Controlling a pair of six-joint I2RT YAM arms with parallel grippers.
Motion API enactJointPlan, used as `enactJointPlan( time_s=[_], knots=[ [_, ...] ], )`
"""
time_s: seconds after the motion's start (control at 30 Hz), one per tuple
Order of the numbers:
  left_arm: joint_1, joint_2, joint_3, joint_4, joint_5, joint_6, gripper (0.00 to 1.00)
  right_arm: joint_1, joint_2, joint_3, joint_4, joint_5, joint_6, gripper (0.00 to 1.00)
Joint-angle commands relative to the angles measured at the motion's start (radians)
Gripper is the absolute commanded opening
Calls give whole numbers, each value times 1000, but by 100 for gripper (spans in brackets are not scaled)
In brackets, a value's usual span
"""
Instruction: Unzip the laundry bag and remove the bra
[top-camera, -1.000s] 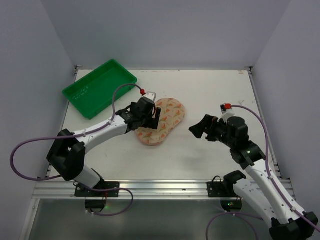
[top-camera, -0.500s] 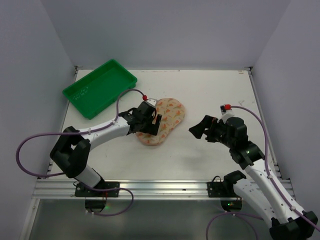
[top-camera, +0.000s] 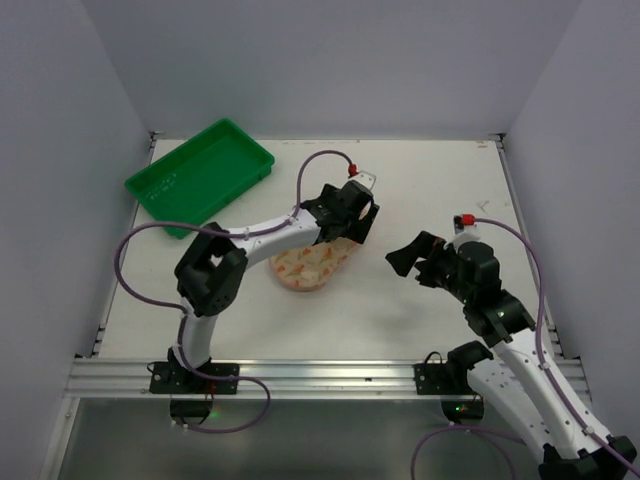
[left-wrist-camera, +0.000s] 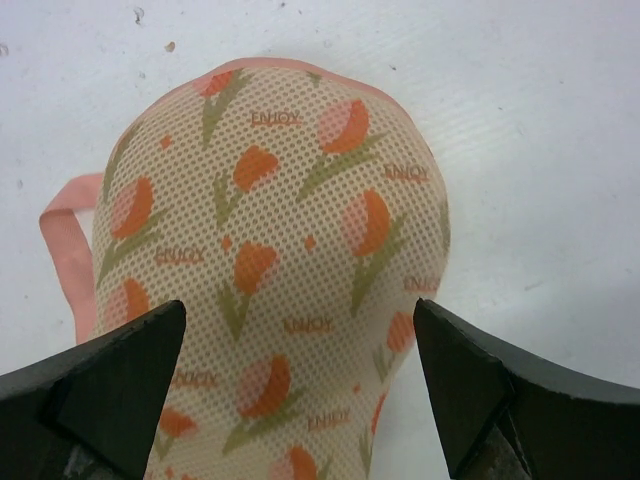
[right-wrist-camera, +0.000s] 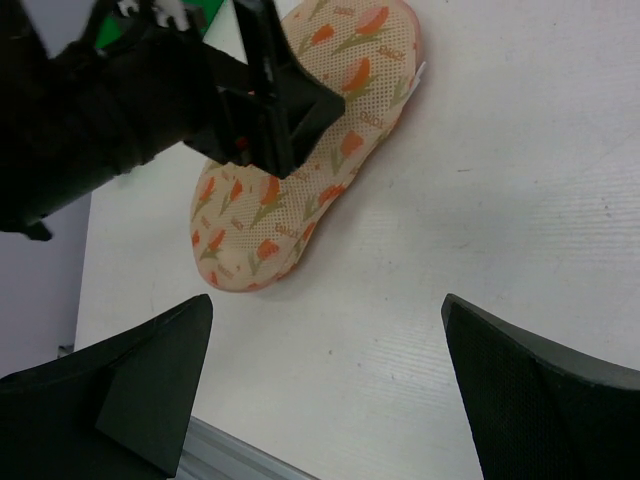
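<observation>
The laundry bag (top-camera: 305, 266), cream-peach mesh with an orange tulip print, lies flat in the middle of the table. My left gripper (top-camera: 347, 222) hovers open over its far lobe and covers that lobe from above. In the left wrist view the bag (left-wrist-camera: 290, 230) fills the space between the spread fingers (left-wrist-camera: 110, 375), and its pink loop (left-wrist-camera: 62, 240) lies on the table at the left. My right gripper (top-camera: 405, 258) is open and empty, to the right of the bag. In the right wrist view the bag (right-wrist-camera: 300, 190) lies ahead of it. No bra shows.
The green tray (top-camera: 200, 175) stands at the back left. The left arm (right-wrist-camera: 140, 90) reaches across above the bag in the right wrist view. Grey walls close in the table on three sides, and the metal rail (top-camera: 320, 375) runs along its near edge.
My left arm has swung from the bag's left side across to its far right lobe. My right gripper has shifted slightly to the right.
</observation>
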Motion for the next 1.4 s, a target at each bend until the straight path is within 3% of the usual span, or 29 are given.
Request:
enactJointPlan(
  time_s=[0.0,0.13,0.23,0.43,0.53,0.6,0.67,0.73,0.87,1.07,1.37],
  knots=[
    [8,103,83,-2,-91,43,100,-6,-23,3,-22,32,21,99],
    [5,76,-16,55,-30,112,100,-6,-45,-3,-32,26,17,99],
    [-11,-30,-209,116,-17,210,99,-4,-53,-7,-32,22,11,99],
    [-9,-392,-565,207,-134,270,100,-4,-25,-9,-4,-18,-5,99],
    [-8,-587,-622,231,-177,197,100,-4,-7,-9,31,-61,-9,99],
    [-8,-686,-622,159,-232,32,100,-4,16,2,56,-75,-25,98],
    [-5,-748,-615,9,-287,-239,100,-4,41,12,67,-109,-32,98],
    [4,-768,-616,-151,-332,-498,100,-6,58,14,83,-121,-37,98],
    [85,-774,-677,-197,-285,-693,100,-4,92,13,111,-170,-34,98],
    [245,-699,-777,-33,-128,-696,100,-3,145,14,148,-241,-26,96],
    [276,-373,-658,144,4,-440,99,-1,142,8,134,-273,-60,96]
  ],
)
